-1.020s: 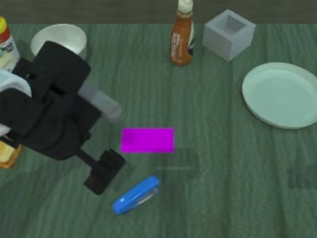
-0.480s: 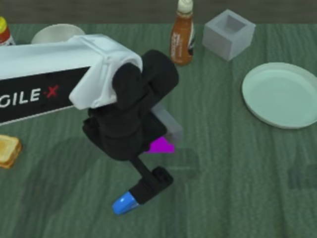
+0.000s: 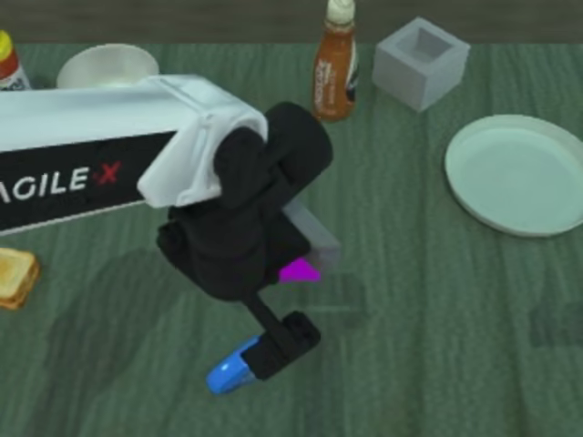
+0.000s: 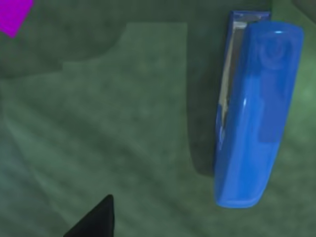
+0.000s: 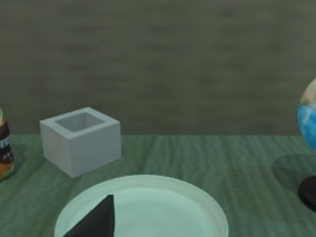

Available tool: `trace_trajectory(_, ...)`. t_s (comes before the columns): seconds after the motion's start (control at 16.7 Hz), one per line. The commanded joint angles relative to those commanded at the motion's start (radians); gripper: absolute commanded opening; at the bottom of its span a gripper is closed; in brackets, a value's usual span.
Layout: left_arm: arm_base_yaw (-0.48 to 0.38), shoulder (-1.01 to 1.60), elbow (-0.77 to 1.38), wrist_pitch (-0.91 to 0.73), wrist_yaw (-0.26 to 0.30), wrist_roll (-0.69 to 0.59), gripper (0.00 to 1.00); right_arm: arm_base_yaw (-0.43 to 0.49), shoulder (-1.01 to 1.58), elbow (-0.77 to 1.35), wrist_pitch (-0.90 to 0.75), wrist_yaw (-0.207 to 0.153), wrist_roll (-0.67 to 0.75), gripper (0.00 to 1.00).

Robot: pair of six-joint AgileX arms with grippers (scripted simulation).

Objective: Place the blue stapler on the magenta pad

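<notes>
The blue stapler (image 3: 231, 371) lies flat on the green table (image 3: 419, 319), near the front edge in the top view and a little left of centre. It is not yet lifted and not yet on the magenta pad (image 3: 298, 270), so the task looks barely begun: gripping, carrying and setting down all remain.

The left tool (image 3: 281, 344) hangs directly over the stapler's far end, hiding all but its rounded blue tip from above. In the left wrist view the whole stapler (image 4: 254, 113) shows lying on the table, with only one dark fingertip (image 4: 96, 221) in sight, apart from it. I cannot tell whether this tool is spread or pressed together; nothing appears pinched.

The pad sits just behind the stapler, toward the table's middle, mostly covered by the left arm; only a corner shows.

The path from stapler to pad looks short and free of obstacles. Farther back stand an orange sauce bottle (image 3: 334, 68) and a grey open box (image 3: 421, 62); a white plate (image 3: 516, 173) lies at the right, a white bowl (image 3: 105, 66) and a toast slice (image 3: 16, 278) at the left. All are well apart from the pad. The stapler's nearness to the front edge leaves little room on that side.

The right arm is parked out of the top view; its own camera looks over the plate and box.
</notes>
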Motion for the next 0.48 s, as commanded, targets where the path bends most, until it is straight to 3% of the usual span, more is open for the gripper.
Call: trace_trajectory(0.48,0.0,0.151,-0.167,0.323,0.001,0.003,1.0,0.0,0.0,0.0,0.0,0.0,0.0,1.0)
